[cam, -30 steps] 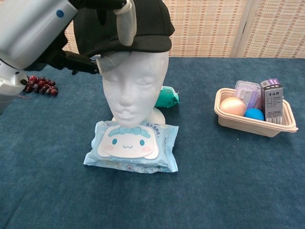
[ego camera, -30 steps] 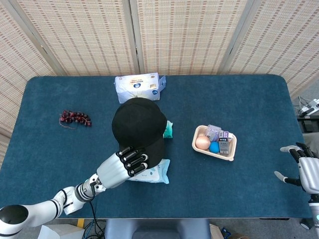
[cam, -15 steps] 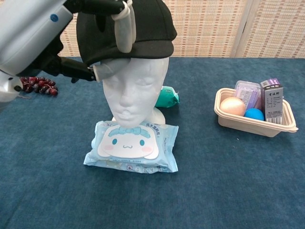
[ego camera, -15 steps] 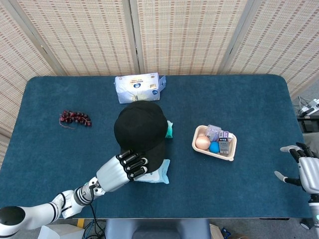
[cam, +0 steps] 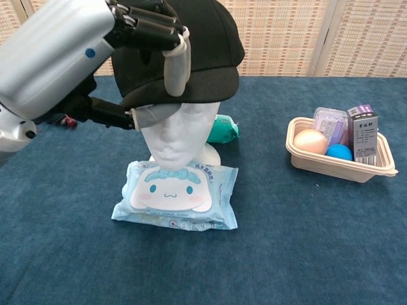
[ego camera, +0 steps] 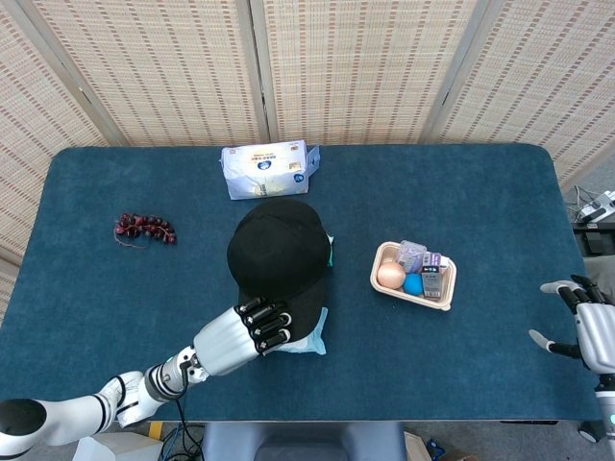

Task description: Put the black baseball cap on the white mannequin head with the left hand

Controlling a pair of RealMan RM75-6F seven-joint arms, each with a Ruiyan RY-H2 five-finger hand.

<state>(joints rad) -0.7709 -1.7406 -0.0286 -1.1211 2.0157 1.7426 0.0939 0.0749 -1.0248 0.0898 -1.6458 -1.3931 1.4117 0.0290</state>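
One table (ego camera: 500,211) covered in dark teal cloth carries every item. One black fabric baseball cap (cam: 197,44) with a rounded crown and a stiff curved brim sits on the one white mannequin head (cam: 181,130), near the table's middle; in the chest view the brim comes down low over the brow, so only the face from about the eyes downward shows. In the head view the cap (ego camera: 282,252) hides the mannequin head completely.

The left hand (cam: 137,38) grips the cap at its brim, with fingers laid over the top of the brim and the thumb underneath; the head view shows the same hand (ego camera: 258,328) at the cap's near edge. The right hand (ego camera: 588,331) is at the table's right edge, away from all items, fingers apart and holding nothing.

One pale blue wet-wipe pack with a cartoon face (cam: 177,194) lies flat just in front of the mannequin's base. One white and blue tissue pack (ego camera: 267,169) lies near the far edge. One beige tray (cam: 331,166) holds several small items. One teal packet (cam: 224,129) shows behind the mannequin. One bunch of dark red grapes (ego camera: 145,229) lies at the left.
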